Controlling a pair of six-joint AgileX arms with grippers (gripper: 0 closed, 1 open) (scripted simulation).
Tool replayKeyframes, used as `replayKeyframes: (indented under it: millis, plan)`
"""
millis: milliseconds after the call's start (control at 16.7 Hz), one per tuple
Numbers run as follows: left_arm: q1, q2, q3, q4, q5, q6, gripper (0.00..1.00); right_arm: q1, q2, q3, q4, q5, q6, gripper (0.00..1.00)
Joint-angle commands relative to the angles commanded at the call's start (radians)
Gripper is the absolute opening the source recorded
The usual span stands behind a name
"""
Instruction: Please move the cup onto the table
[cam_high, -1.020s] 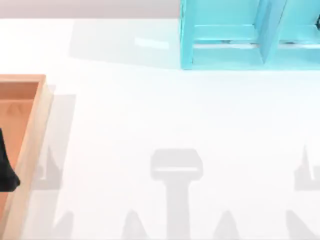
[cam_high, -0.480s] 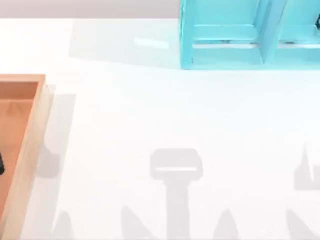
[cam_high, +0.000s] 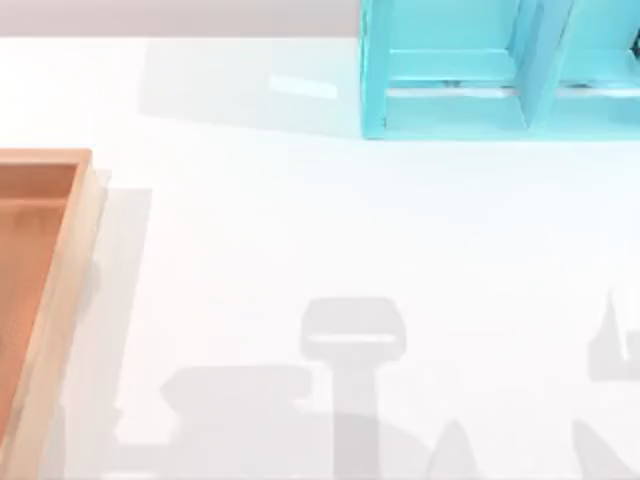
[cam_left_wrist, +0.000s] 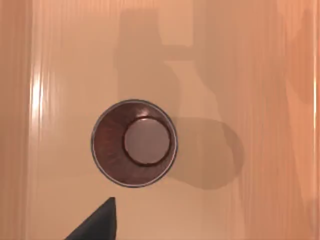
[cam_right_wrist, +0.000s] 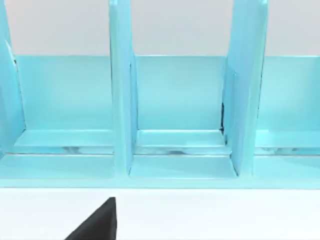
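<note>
Left wrist view, cup (cam_left_wrist: 134, 143) upright below left pincer (cam_left_wrist: 95, 225)

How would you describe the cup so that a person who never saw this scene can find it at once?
Find the wooden tray at the table's left edge. The cup stands upright on the tray's floor, seen from straight above in the left wrist view. It is a small, round, reddish-brown tumbler with a dark inside, no handle, and nothing beside it.

Overhead view; wrist views (closer).
</note>
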Motion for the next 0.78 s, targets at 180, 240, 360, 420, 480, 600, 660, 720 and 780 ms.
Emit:
replayKeyframes:
  millis: [180,240,360,420,480,600,660,720,780]
  plan:
    - [0.031,0.226,0.197,-0.182,0.0,0.035,1.0,0.0,0.0,0.0,0.0,0.0,0.0,1.0]
    - [0.04,0.292,0.256,-0.233,-0.001,0.045,1.0,0.0,0.0,0.0,0.0,0.0,0.0,1.0]
    - [0.054,0.402,0.355,-0.314,-0.001,0.062,1.0,0.0,0.0,0.0,0.0,0.0,0.0,1.0]
    - [0.06,0.442,0.393,-0.344,-0.002,0.068,1.0,0.0,0.0,0.0,0.0,0.0,0.0,1.0]
    - [0.065,0.472,0.423,-0.368,-0.002,0.073,1.0,0.0,0.0,0.0,0.0,0.0,0.0,1.0]
    - [0.07,0.505,0.457,-0.395,-0.002,0.078,1.0,0.0,0.0,0.0,0.0,0.0,0.0,1.0]
    - [0.071,0.508,0.46,-0.397,-0.002,0.078,1.0,0.0,0.0,0.0,0.0,0.0,0.0,1.0]
    - [0.071,0.508,0.46,-0.397,-0.002,0.078,1.0,0.0,0.0,0.0,0.0,0.0,0.0,1.0]
    - [0.071,0.508,0.46,-0.397,-0.002,0.078,1.0,0.0,0.0,0.0,0.0,0.0,0.0,1.0]
